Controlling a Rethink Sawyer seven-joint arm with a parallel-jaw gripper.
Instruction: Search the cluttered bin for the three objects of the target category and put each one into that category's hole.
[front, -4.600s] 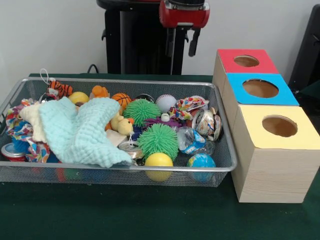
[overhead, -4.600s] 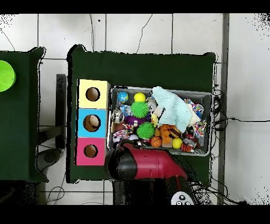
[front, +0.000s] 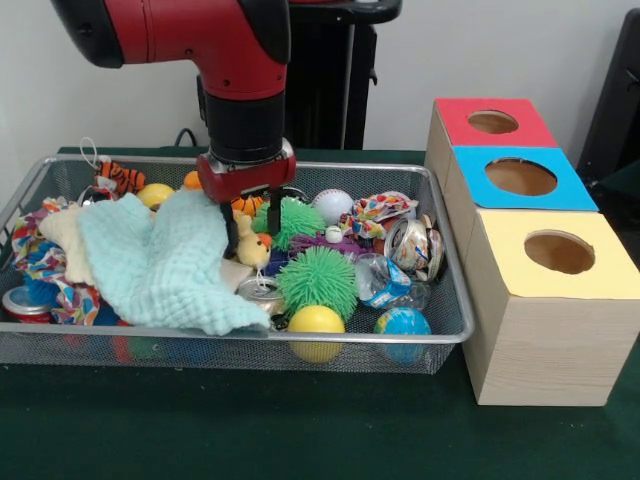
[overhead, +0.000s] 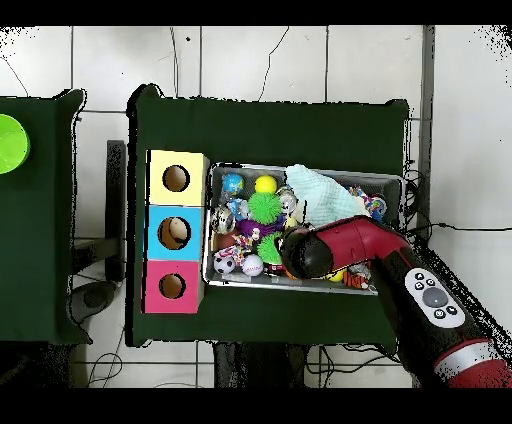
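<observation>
The wire-mesh bin (front: 230, 338) is full of toys. My gripper (front: 250, 232) is down in its middle, at the right edge of a pale blue cloth (front: 160, 265), beside a yellow duck (front: 251, 250); its fingers stand apart and hold nothing. A printed can (front: 410, 245) lies at the bin's right end. A silver can top (front: 262, 292) shows under the cloth's front corner. A red can (front: 24, 303) sits in the front left corner. The red-topped box's hole (front: 492, 122) is at the back right. In the overhead view my arm (overhead: 330, 250) hides the gripper.
Green spiky balls (front: 317, 280), a yellow ball (front: 317, 320), a globe ball (front: 402, 322), a clear bottle (front: 380, 280) and a baseball (front: 331, 204) crowd around the gripper. Blue-topped (front: 520, 177) and yellow-topped (front: 559, 252) box holes lie nearer than the red one.
The arm has swung from its drawn-back pose at the table's far side out over the bin. The gripper has come down among the toys at the cloth's edge.
</observation>
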